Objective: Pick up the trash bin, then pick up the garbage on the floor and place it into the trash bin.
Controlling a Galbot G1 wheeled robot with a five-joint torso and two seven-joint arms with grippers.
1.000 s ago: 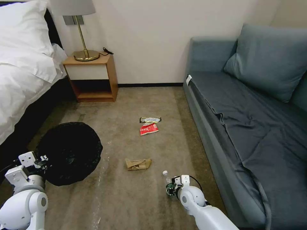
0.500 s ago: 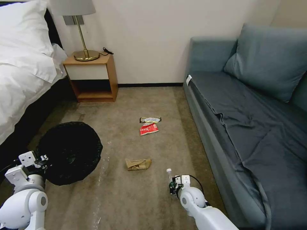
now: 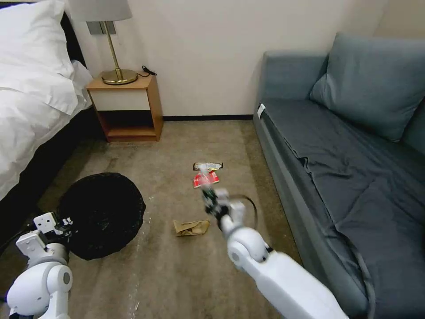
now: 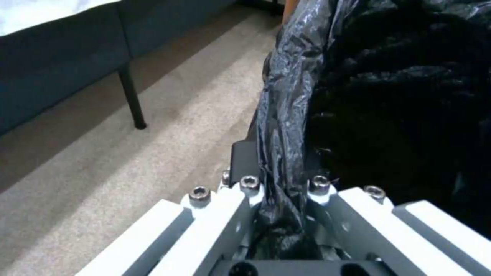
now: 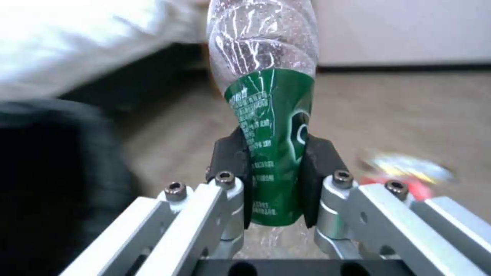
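Observation:
The trash bin [image 3: 104, 212], lined with a crinkled black bag [image 4: 399, 96], hangs at the lower left, my left gripper [image 3: 66, 223] shut on its rim [image 4: 284, 161]. My right gripper [image 3: 209, 199] is raised over the middle of the floor, shut on a clear bottle with a green label [image 5: 268, 126]. On the carpet lie a crumpled brown paper bag [image 3: 190, 227], a red-and-white snack packet [image 3: 211, 178] and a gold-and-dark bar wrapper [image 3: 213, 165]; the raised gripper partly covers the packet and wrapper.
A blue-grey sofa [image 3: 354, 146] runs along the right. A bed with white linen [image 3: 31, 97] is at the left. A wooden nightstand [image 3: 128, 106] with a brass lamp [image 3: 117, 66] stands against the back wall. Open carpet lies in the foreground.
My right arm has lifted the bottle from near the floor at the lower middle and swung it up and left. The left gripper and bin shifted slightly right.

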